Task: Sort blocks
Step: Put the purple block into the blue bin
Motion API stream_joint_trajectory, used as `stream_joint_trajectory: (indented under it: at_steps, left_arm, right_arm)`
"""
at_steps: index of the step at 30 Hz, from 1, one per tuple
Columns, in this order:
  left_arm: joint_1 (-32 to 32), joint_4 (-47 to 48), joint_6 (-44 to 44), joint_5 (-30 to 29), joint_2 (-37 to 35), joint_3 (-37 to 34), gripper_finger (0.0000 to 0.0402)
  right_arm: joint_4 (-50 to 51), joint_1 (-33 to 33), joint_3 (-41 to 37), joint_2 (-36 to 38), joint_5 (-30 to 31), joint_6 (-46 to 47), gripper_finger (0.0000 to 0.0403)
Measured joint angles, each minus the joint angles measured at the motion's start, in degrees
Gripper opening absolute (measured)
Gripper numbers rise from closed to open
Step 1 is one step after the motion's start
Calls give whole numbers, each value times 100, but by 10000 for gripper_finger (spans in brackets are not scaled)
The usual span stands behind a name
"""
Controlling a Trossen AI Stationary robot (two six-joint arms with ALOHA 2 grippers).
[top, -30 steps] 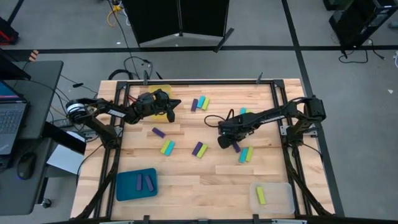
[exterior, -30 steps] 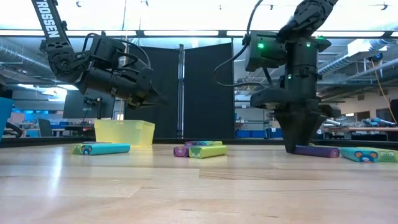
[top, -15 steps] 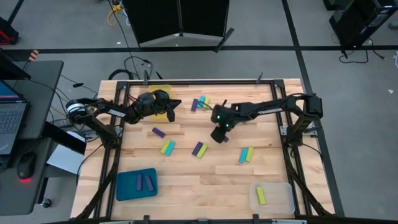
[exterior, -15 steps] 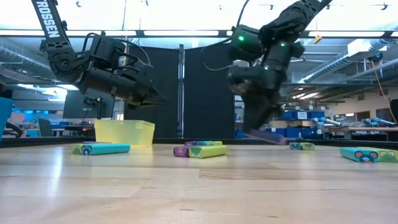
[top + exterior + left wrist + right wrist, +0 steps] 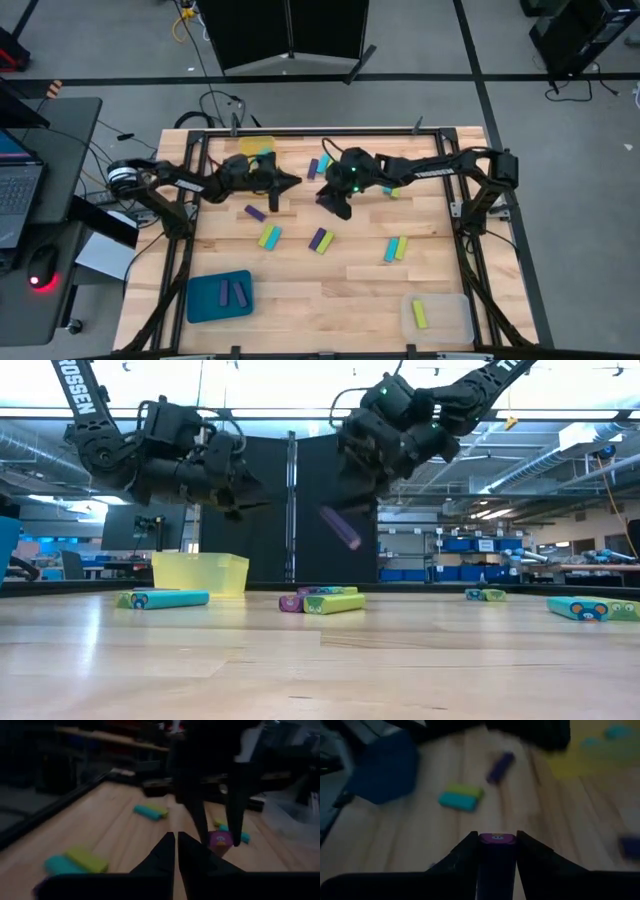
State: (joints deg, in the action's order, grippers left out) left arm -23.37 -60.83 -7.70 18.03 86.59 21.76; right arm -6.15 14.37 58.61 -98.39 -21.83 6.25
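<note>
My right gripper [image 5: 333, 203] hangs over the middle of the table, shut on a purple block [image 5: 341, 528] that is lifted well above the wood. My left gripper [image 5: 291, 180] is shut and empty, level, pointing toward the right gripper from beside the yellow tray [image 5: 257, 148]. Loose blocks lie flat on the table: a purple one [image 5: 255, 212], a green-cyan pair [image 5: 269, 237], a purple-green pair [image 5: 320, 240], a cyan-green pair [image 5: 395, 248], and more at the far side [image 5: 322, 165]. My right gripper pinches the purple block by its two long sides [image 5: 496, 857] between its two fingers [image 5: 465, 852]. The block lies across the fingers, held near one end, its length sticking out sideways from the tips. The fingers slant down toward the table's left; the block hangs tilted, clear of the table.
A blue tray [image 5: 205, 300] with two purple blocks sits at the near left. A clear tray [image 5: 445, 318] with a yellow-green block [image 5: 420, 315] sits at the near right. The table's metal frame [image 5: 440, 140] runs along its edges.
My right gripper has picked the purple block off the table at the right of centre, risen, moved toward the left and far side, and rolled its wrist; the block now hangs tilted, clear of the wood. My left gripper has swung slightly toward the table's middle.
</note>
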Motion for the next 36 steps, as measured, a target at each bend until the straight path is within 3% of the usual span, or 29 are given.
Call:
stream_joint_trajectory:
  at_steps: [6, 16, 20, 26, 36]
  left_arm:
    - [615, -157, 283, -340, 0, 62, 77]
    - [1333, -335, 614, -875, 0, 186, 189]
    - [1500, -454, 606, -885, 0, 279, 220]
    - [1752, -371, 604, -843, 0, 592, 244]
    - [1790, -415, 578, -440, 3, 813, 248]
  right_arm:
    - [-489, -373, 0, 183, 0, -160, 114]
    - [-644, -1212, 0, 989, 1720, -750, 113]
    - [-1001, -1423, 0, 1049, 2088, -960, 113]
    - [-1239, -1517, 0, 1047, 2206, -1146, 113]
    - [-1214, -1506, 2, 1040, 2250, -1341, 113]
